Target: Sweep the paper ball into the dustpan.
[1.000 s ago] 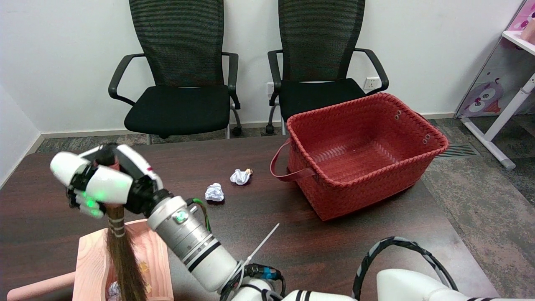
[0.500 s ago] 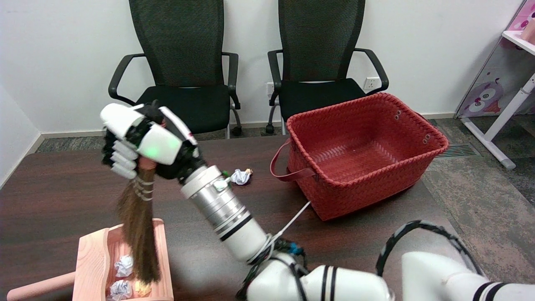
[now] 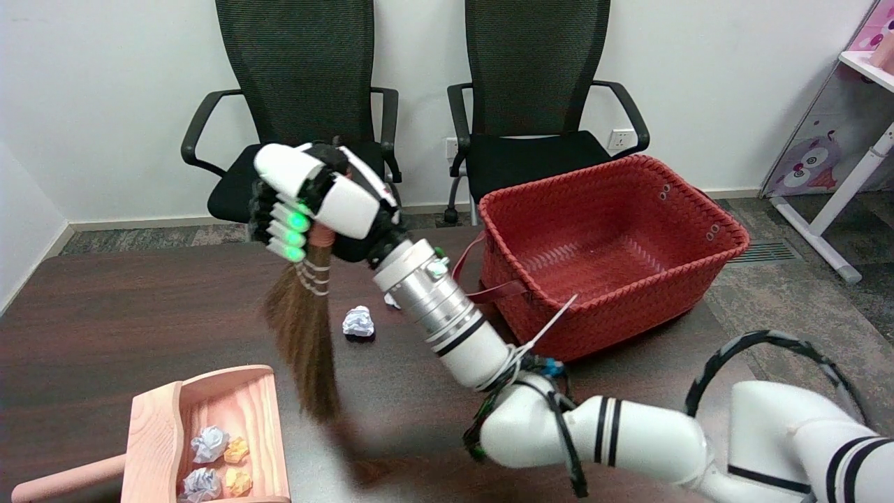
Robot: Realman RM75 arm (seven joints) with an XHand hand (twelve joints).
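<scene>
One paper ball (image 3: 358, 322) lay loose on the dark table (image 3: 105, 307), near the middle of my view, and at its two o'clock a second ball (image 3: 391, 301) peeked out from behind my forearm, mostly hidden. Neither had reached the dustpan (image 3: 150, 433), which sat well apart at about seven o'clock from the loose ball, its open mouth turned toward the right. Inside the pan I could see four small crumpled balls, two whitish and two yellow-orange, so I judged that part of the sweeping was done and that at least the ball at the table's middle was left, and probably the half-hidden one too. My right hand (image 3: 318, 202) was clenched around the top of the broom (image 3: 304, 328), up in the air at roughly eleven o'clock from the loose ball. The bristles hung down and slanted toward the near side, their tip between the ball and the pan; I could not tell whether it touched the table. To finish, I reckoned the bristles needed to land on the ball's far side. A red woven basket (image 3: 614, 279) stood at three o'clock, apart from all this.
</scene>
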